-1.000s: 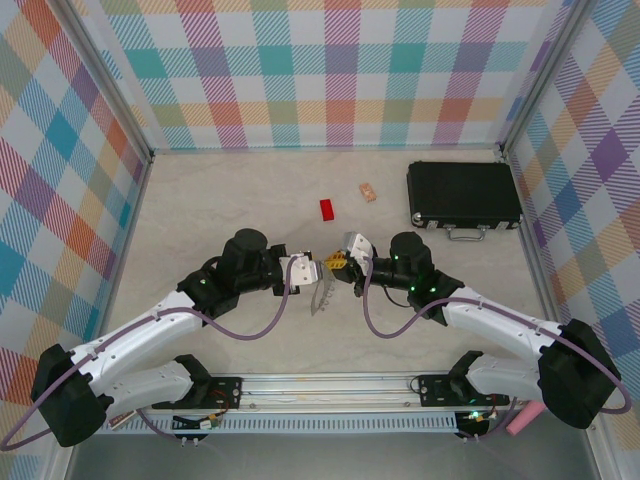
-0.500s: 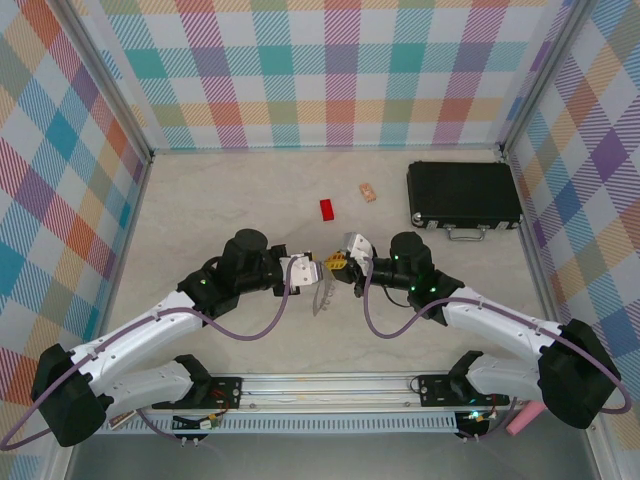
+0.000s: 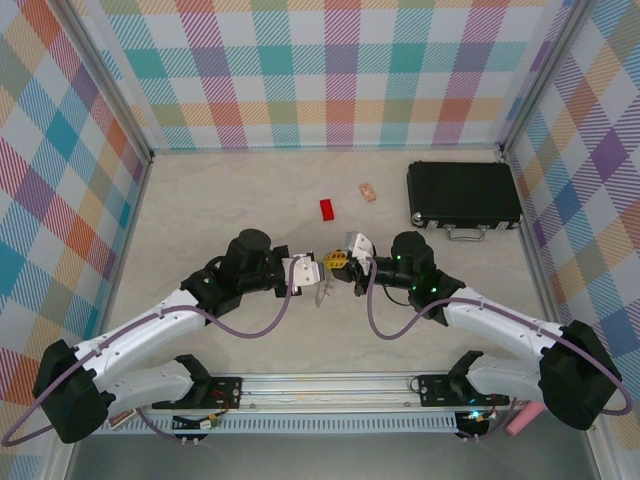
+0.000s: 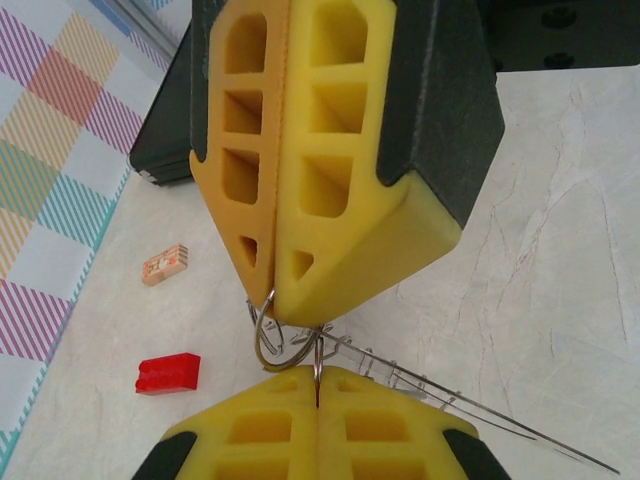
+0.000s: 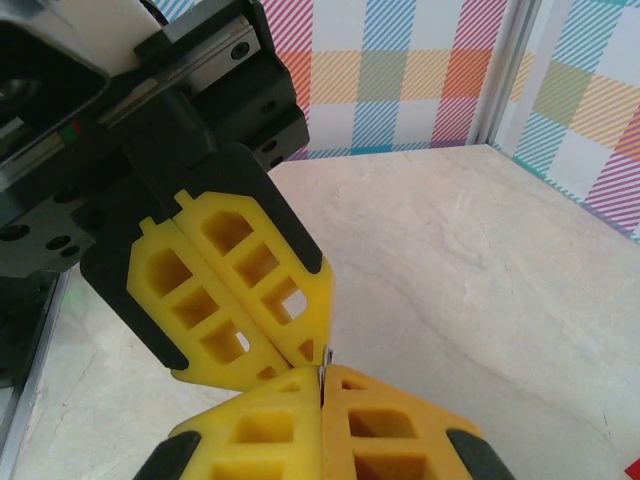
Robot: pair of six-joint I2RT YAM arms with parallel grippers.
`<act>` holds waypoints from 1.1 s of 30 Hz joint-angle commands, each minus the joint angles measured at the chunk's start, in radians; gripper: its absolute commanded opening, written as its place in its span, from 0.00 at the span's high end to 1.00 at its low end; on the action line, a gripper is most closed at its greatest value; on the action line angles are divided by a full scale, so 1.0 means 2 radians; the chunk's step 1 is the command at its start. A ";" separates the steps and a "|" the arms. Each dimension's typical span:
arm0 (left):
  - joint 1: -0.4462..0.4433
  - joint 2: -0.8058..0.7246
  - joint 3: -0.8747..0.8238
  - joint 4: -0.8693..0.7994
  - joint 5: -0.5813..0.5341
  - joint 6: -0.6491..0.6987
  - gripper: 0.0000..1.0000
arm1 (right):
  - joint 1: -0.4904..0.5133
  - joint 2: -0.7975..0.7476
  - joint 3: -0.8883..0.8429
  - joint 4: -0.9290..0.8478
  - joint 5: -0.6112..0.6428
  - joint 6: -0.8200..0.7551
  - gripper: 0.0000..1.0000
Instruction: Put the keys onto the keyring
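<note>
Both grippers are almost tip to tip above the table's middle. My left gripper [image 3: 321,271] [image 4: 317,384] is shut on a thin wire loop at the edge of the keyring [image 3: 322,292]. In the left wrist view the keyring [image 4: 470,405] shows edge-on as long thin wires with small cross-pieces running off to the right. My right gripper [image 3: 338,266] [image 4: 274,300] [image 5: 321,378] is shut on a round silver wire loop [image 4: 268,345] of the same ring. The left gripper [image 5: 296,357] is a small gap away from the right one's tips. The keys are hidden.
A red block [image 3: 328,209] [image 4: 168,373] and a small tan block [image 3: 368,192] [image 4: 165,265] lie on the table beyond the grippers. A black case [image 3: 463,195] sits at the back right. Checked walls close in three sides.
The left arm has barely moved, and the hanging keyring has shifted only a little. Both grippers have stayed shut.
</note>
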 commanded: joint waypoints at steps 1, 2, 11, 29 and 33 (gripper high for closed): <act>-0.005 -0.002 0.010 0.013 0.000 -0.010 1.00 | 0.004 -0.009 -0.001 0.017 -0.025 0.004 1.00; -0.005 -0.005 0.009 0.016 -0.002 -0.011 1.00 | 0.004 -0.008 -0.002 0.017 -0.022 0.003 1.00; 0.001 -0.029 -0.002 0.035 -0.008 -0.031 1.00 | 0.003 -0.005 -0.002 0.018 -0.011 0.001 1.00; 0.001 -0.015 -0.001 0.023 0.011 -0.032 1.00 | 0.003 -0.008 -0.005 0.024 -0.017 0.005 1.00; 0.001 -0.013 -0.004 0.027 0.024 -0.041 1.00 | 0.003 -0.012 -0.007 0.027 -0.003 0.006 1.00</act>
